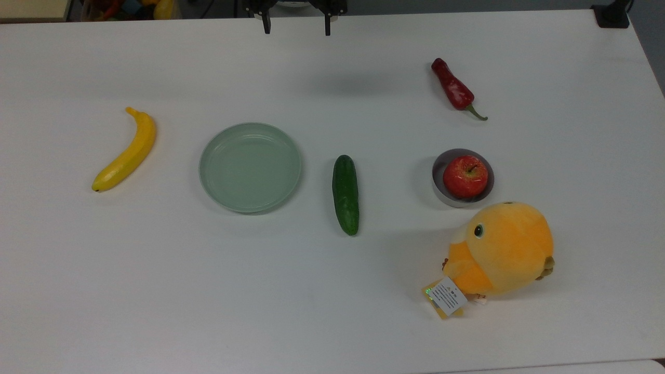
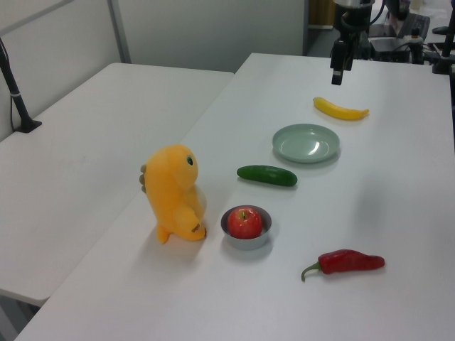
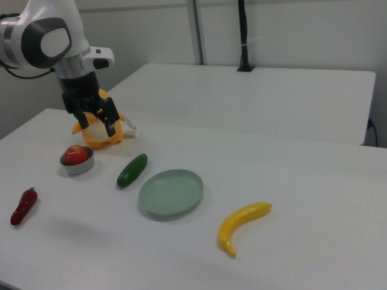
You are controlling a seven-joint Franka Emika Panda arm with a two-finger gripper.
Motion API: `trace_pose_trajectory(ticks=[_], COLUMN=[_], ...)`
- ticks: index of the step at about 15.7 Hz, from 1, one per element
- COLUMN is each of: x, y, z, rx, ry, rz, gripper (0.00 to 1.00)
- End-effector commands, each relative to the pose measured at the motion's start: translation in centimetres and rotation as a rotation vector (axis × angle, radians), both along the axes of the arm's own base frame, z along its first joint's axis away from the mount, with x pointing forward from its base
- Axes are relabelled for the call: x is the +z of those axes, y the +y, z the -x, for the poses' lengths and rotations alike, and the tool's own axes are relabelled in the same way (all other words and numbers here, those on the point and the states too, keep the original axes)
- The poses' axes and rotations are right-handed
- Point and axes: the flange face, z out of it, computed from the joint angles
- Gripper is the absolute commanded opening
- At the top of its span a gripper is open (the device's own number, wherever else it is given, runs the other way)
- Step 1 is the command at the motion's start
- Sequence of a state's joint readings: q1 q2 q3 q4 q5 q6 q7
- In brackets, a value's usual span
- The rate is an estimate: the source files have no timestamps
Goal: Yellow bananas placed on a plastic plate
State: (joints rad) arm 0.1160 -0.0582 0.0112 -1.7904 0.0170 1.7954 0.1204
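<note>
In the top view, the near part of the white tabletop (image 1: 208, 311) lies bare, and nearest on it, toward the top view's right, lies an orange plush toy (image 1: 501, 249) with a paper tag (image 1: 448, 297) at its base. Just beyond the toy stands a small grey bowl (image 1: 440, 193) holding a red apple (image 1: 465, 176). In a row across the middle, well apart from each other, lie a dark green cucumber (image 1: 346, 195), the plastic plate (image 1: 250, 167), with nothing on it, and, at the top view's left, the yellow banana (image 1: 126, 151), flat on the tabletop and clear of the plate. Farther back at the top view's right lies a red chili pepper (image 1: 455, 90). At the far edge the pincer (image 1: 296, 25) hangs above the surface, fingers spread, gripping nothing. The left view shows a second white table (image 2: 106, 142) alongside, pale wall panels behind it and dark equipment beyond the far end.
</note>
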Motion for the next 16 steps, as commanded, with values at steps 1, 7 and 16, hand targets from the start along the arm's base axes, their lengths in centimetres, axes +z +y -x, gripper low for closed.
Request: trace_pose_trajectory(ticks=[1,7,16], x=[-0.6,-2.7,-4.4], y=[0.2,-0.2,-13.6], z=[-0.4,-1.2,-2.9], rx=[0.029,0.015,-0.123], ry=[-0.039,-0.044,-0.106], rz=[0.002,0.003,0.092], gripper=[1.0,1.0,1.0])
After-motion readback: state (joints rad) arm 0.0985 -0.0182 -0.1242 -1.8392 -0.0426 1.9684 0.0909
